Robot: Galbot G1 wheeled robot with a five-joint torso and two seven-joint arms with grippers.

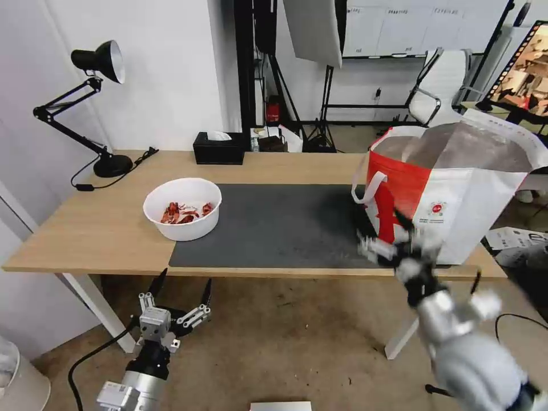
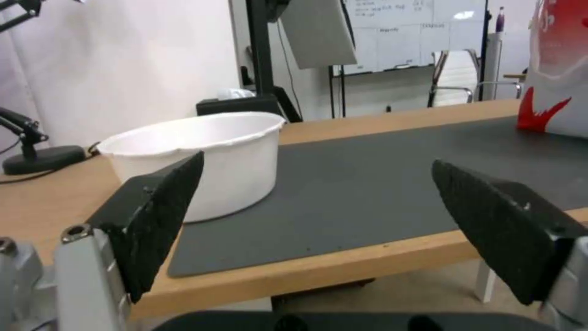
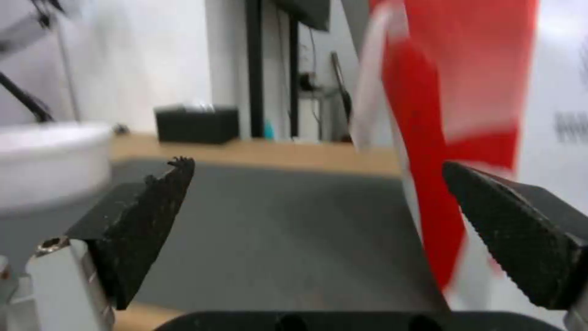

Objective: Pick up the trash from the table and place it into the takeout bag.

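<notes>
A white bowl [image 1: 182, 208] holding red shells sits on the left part of the light-wood table [image 1: 97, 228], half over the edge of the dark grey mat [image 1: 274, 225]. The white and red takeout bag [image 1: 451, 194] stands open at the table's right end, its foil lining showing. My left gripper [image 1: 184, 281] is open in front of and above the table's front edge, in line with the bowl [image 2: 233, 151]. My right gripper [image 1: 383, 234] is open and blurred at the front right of the mat, close to the bag's red side [image 3: 466, 92]. Nothing is between either gripper's fingers.
A black desk lamp [image 1: 97, 103] stands at the table's back left, and a black tissue box [image 1: 218, 147] at the back middle. A white table leg [image 1: 94, 302] runs down beside my left arm. A white office chair [image 1: 442, 85] and light stands are behind the table.
</notes>
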